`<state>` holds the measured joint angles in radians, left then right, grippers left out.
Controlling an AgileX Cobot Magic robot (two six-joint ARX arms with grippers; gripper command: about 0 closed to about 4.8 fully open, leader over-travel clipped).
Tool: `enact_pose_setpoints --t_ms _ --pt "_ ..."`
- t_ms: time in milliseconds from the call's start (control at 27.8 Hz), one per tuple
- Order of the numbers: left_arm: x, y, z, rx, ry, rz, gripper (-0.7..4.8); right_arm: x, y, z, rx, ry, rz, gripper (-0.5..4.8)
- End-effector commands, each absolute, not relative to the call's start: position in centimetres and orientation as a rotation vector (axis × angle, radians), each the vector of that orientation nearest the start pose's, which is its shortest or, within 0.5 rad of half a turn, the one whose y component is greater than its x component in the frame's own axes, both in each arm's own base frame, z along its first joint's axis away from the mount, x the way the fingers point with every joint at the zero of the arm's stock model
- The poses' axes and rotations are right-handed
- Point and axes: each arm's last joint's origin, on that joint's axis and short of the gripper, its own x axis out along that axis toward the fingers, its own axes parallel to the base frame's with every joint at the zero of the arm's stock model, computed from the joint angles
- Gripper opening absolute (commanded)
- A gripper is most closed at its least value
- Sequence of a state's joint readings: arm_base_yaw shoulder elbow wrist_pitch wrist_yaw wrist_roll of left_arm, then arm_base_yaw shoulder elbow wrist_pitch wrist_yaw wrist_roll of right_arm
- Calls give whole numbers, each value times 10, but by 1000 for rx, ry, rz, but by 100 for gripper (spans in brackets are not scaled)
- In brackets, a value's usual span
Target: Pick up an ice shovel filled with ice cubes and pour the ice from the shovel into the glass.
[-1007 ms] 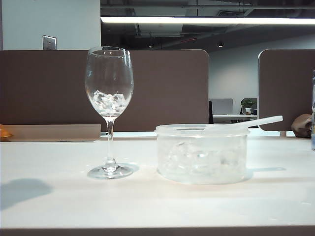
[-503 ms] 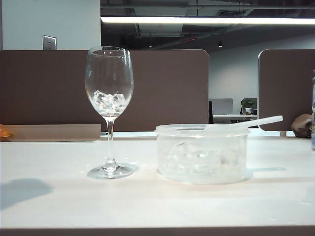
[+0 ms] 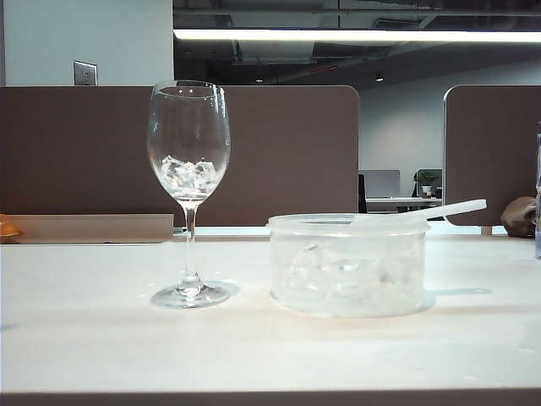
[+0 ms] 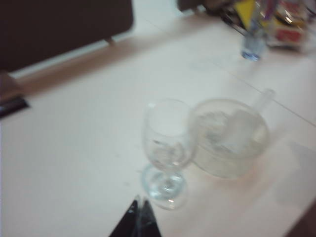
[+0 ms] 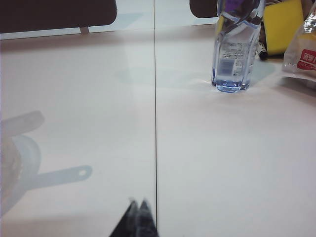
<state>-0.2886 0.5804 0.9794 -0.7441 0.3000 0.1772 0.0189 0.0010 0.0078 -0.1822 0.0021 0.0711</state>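
The ice shovel, a translucent whitish plastic scoop with a long flat handle, lies across the rim of the round plastic tub, its bowl end over the tub and its handle sticking out past the rim toward 2 o'clock in the exterior view. In the left wrist view the shovel shows as a pale blurred shape resting over the tub. The tub stands on the white table and holds a heap of glistening ice cubes. At 9 o'clock from the tub, just beside it but apart, stands the glass, tall, clear and stemmed, upright on its round foot; a small pile of ice sits at the bottom of its tulip bowl. Neither arm shows in the exterior view. The left gripper hangs above the table on the near side of the glass, its dark fingertips pressed together with nothing between them. The right gripper is over bare table well away from the tub, its tips likewise pressed together and empty. Beyond it, toward 1 o'clock, stands a clear bottle.
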Motion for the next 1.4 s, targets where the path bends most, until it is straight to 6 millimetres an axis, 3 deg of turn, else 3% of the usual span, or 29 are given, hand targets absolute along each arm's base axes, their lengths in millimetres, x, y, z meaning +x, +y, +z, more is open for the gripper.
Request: enact_pose_setpoints --t_ms 36,216,396,647,899,1402 --pt "75 -24 371 177 245 -480 -3 96 2 147 69 178 9 -5" --pt "67 -12 369 149 157 -334 -3 96 2 147 69 178 9 -5" --pt "67 -7 352 74 23 -238 -3 96 2 147 69 178 9 -5" --pt "79 -3 321 -39 -102 -143 -3 96 2 147 69 178 9 -5" --pt "91 3 252 -89 -170 24 -3 96 2 147 69 178 9 -5" --pt "95 4 206 -110 -206 63 -3 96 2 147 69 178 9 -5"
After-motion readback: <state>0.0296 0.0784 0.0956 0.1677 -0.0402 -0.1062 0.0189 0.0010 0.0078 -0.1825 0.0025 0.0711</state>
